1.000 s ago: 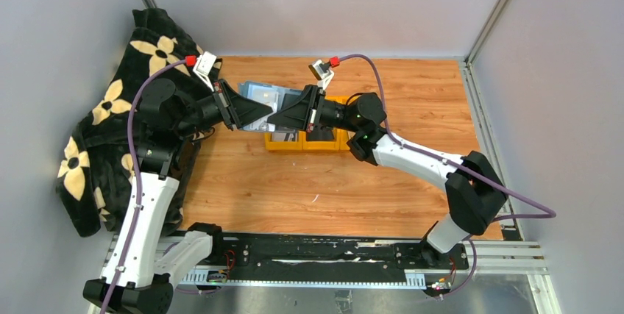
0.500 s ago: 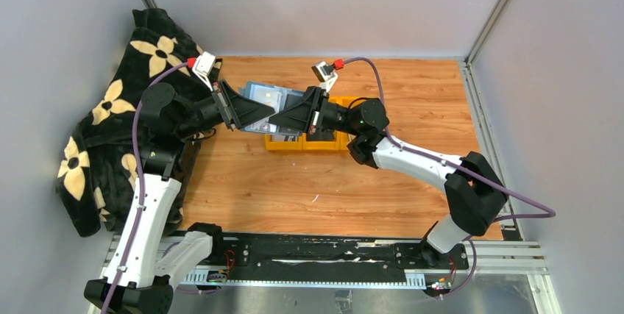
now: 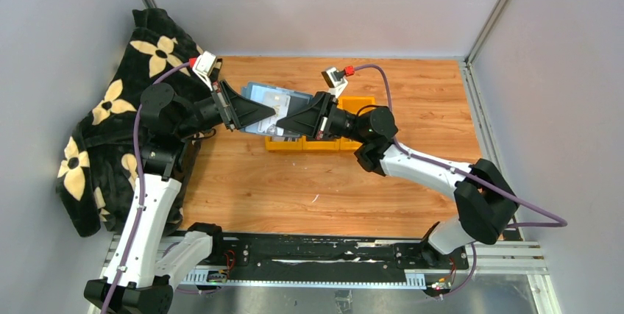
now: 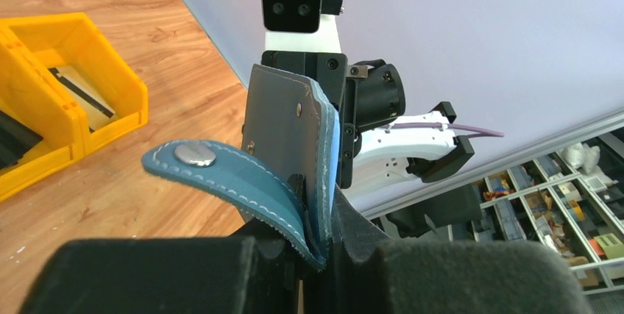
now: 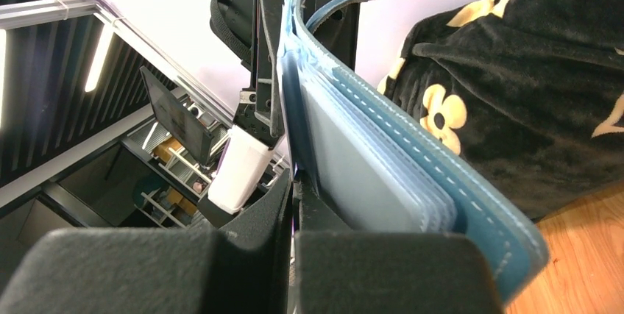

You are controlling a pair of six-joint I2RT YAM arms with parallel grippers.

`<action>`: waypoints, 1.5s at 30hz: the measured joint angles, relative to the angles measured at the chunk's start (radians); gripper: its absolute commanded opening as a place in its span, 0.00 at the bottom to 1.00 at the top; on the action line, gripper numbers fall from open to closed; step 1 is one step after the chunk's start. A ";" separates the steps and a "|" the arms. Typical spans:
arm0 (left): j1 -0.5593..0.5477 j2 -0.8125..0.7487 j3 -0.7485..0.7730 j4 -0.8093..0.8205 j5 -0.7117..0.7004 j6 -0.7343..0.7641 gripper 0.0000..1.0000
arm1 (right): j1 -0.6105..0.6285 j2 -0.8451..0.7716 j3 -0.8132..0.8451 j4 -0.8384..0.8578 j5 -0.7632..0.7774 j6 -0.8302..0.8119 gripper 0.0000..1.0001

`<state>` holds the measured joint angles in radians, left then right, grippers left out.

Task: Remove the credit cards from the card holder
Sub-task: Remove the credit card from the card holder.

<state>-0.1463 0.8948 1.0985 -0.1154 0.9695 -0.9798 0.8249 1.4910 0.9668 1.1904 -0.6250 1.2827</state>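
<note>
The card holder (image 3: 287, 102) is held up in the air between the two arms, above the far part of the wooden table (image 3: 331, 189) and just over the row of yellow bins (image 3: 305, 145). The left gripper (image 3: 261, 114) comes to it from the left side, and in the left wrist view its fingers (image 4: 353, 237) are closed tightly on the lower edge of the holder, which stands nearly upright between them. The strap tab (image 4: 221, 174) hangs free and bends toward the left, with its round snap (image 4: 194, 154) facing up. The right gripper (image 3: 285, 122) meets the holder from the opposite side. Its jaws are pressed fully together, and in the right wrist view a thin blue layer of the holder goes down to the line between them; it cannot be told whether this layer is really pinched. The same view shows the holder spread open, the teal outside with white stitching on the right and several pale-blue layers (image 5: 368, 174) lying flat against each other inside; whether these are credit cards or only pockets cannot be told. In the left wrist view one flat pale card (image 4: 79, 93) lies inside a compartment of the bins. A black blanket with cream flowers (image 3: 110, 108) is heaped at the left edge of the table
</note>
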 measured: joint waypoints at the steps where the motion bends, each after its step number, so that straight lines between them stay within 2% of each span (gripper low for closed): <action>1: 0.000 0.000 0.000 0.002 0.002 -0.001 0.12 | 0.000 -0.002 -0.002 0.000 0.000 0.000 0.00; 2: 0.000 0.000 0.001 0.003 0.003 -0.002 0.11 | 0.000 -0.003 -0.002 0.001 0.000 0.000 0.00; 8: 0.000 0.000 0.007 0.011 0.010 -0.003 0.04 | 0.000 -0.007 -0.006 0.016 0.000 0.002 0.29; 10: 0.000 0.000 0.008 0.018 0.009 -0.002 0.03 | 0.000 -0.007 -0.007 0.027 0.000 0.006 0.32; 12: 0.000 0.000 0.008 0.018 0.009 -0.003 0.03 | 0.000 -0.007 -0.006 0.043 -0.001 0.013 0.29; 16: 0.000 -0.002 0.009 0.024 0.012 -0.005 0.03 | -0.004 0.001 0.009 0.068 0.000 0.042 0.14; 25: 0.000 -0.009 0.013 0.032 0.018 -0.013 0.02 | -0.031 0.015 0.011 0.142 0.011 0.103 0.12; 29: 0.000 -0.010 0.014 0.037 0.018 -0.019 0.02 | -0.037 0.015 0.008 0.149 0.020 0.113 0.00; 38: 0.000 -0.009 0.027 0.038 0.018 -0.022 0.02 | -0.040 0.006 0.007 0.134 0.024 0.106 0.00; 45: 0.000 -0.006 0.067 -0.001 0.014 0.016 0.00 | -0.049 -0.109 -0.068 0.024 0.052 0.027 0.00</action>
<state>-0.1463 0.8886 1.1656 -0.1162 0.9840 -0.9638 0.7757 1.3815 0.8989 1.2148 -0.5728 1.3102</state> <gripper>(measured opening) 0.129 0.005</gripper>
